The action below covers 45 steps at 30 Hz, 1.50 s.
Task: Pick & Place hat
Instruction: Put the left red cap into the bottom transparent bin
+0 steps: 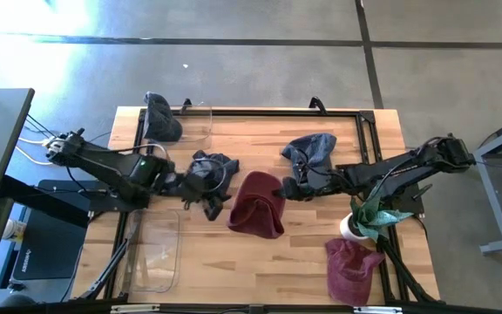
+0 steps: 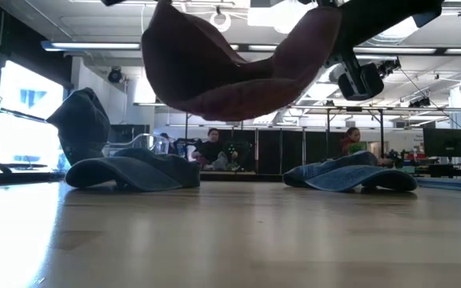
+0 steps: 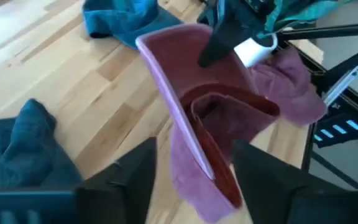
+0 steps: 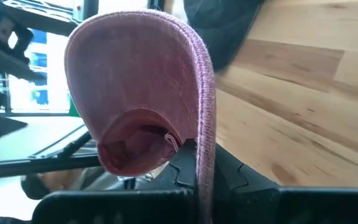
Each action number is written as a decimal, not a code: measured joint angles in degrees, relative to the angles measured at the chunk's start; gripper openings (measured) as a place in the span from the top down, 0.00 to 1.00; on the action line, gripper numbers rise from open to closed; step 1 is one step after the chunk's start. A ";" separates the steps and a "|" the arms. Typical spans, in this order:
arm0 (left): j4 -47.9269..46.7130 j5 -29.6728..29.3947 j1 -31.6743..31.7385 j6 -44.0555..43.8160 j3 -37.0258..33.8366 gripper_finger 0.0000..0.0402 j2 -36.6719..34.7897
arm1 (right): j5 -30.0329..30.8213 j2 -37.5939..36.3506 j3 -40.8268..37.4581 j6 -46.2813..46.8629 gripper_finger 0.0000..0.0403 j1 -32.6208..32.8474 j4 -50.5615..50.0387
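- No brand, label or writing is showing readably on anything.
- The wooden table is carrying caps, clear bins and a white cup.
- The maroon hat is hanging above the table's middle, clear of the wood in the low view.
- The right gripper is pinching the hat's brim, fingers clamped together on it.
- The left gripper is moving, left of the hat over a dark blue cap, fingers apart.
- A second blue cap and a purple cap are lying on the right.

Our left gripper is mid-bench, arm reaching in from the left, jaws parted. Our right gripper reaches in from the right, jaws clamped shut.
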 joint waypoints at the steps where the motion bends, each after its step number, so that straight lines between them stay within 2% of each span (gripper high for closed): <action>1: 0.45 1.17 1.34 0.39 0.04 0.45 0.61 | 0.25 -0.02 0.61 -0.29 0.99 0.26 -1.12; 6: 6.16 6.82 6.63 3.49 0.01 0.41 4.56 | 1.66 -0.02 5.17 -3.24 0.99 1.19 -9.90; 11: 9.43 9.47 9.39 4.55 0.16 0.45 6.76 | 2.02 -0.02 9.13 -6.33 0.99 1.20 -16.15; 19: 9.19 9.13 11.00 6.02 -0.02 0.64 9.03 | 3.23 0.00 11.54 -10.09 0.99 1.18 -18.57; 27: 9.24 9.88 11.23 5.62 0.02 0.97 9.11 | 3.06 -0.01 11.36 -13.53 0.93 1.22 -18.53; 34: 4.55 16.60 14.93 1.69 0.08 0.99 9.14 | 2.98 -0.72 11.36 -20.59 0.80 -0.11 -20.55; 37: 1.76 18.03 17.22 1.34 0.07 0.99 9.14 | 6.99 -1.70 13.06 -22.02 0.79 0.77 -25.39; 40: 0.42 19.93 19.55 0.61 0.08 0.99 9.14 | 8.74 -1.85 18.01 -29.92 0.82 3.67 -27.97; 45: -0.28 23.06 22.53 0.79 0.06 1.00 9.14 | 8.40 2.65 30.15 -51.35 0.94 9.82 -27.83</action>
